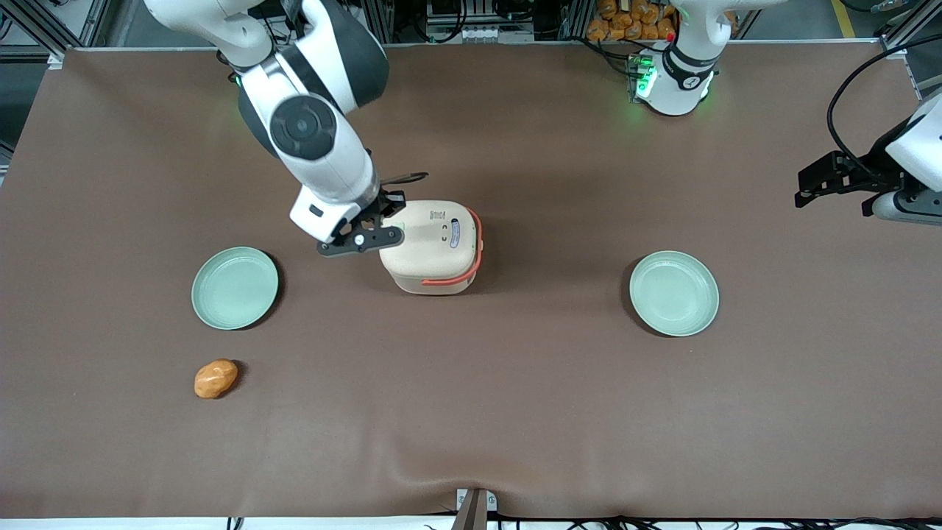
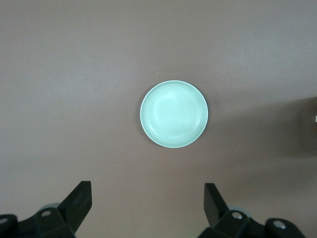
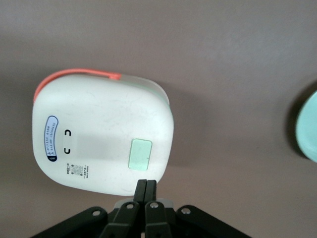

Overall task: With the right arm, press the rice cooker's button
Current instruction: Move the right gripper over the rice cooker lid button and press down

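The rice cooker [image 1: 436, 246] is a cream rounded cube with a coral-orange handle band, standing mid-table with its lid down. A pale green rectangular button [image 3: 140, 154] sits on the lid [image 3: 101, 141] near one edge. The right arm [image 1: 316, 140] reaches down from the working arm's end. Its black gripper [image 1: 388, 218] [image 3: 146, 184] hangs just above the lid's edge, fingers pressed together and shut on nothing, tips a short way from the button.
A pale green plate [image 1: 235, 287] lies on the brown table toward the working arm's end, and a second plate [image 1: 673, 293] [image 2: 174, 114] toward the parked arm's end. An orange-brown bread roll [image 1: 215, 378] lies nearer the front camera than the first plate.
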Controlling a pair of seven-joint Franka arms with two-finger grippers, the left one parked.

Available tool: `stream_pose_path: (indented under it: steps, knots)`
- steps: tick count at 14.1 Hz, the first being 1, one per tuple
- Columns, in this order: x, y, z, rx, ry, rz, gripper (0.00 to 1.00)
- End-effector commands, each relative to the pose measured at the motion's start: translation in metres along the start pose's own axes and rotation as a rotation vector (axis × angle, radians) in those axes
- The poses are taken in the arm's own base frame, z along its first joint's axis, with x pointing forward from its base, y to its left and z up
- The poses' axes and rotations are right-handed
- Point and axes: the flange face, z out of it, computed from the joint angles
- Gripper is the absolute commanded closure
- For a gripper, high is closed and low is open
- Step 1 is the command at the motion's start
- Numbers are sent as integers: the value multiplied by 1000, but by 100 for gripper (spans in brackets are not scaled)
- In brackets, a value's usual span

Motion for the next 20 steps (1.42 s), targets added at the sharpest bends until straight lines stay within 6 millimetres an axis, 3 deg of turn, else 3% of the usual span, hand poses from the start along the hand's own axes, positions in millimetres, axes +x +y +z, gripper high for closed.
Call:
stream_pose_path:
  steps: [1,8,20]
  knots:
    - [5,-6,24,17,-26,13,99]
    - [13,-8,61,5,-54,7,99]
    - [20,-12,97,-13,-102,3,100]
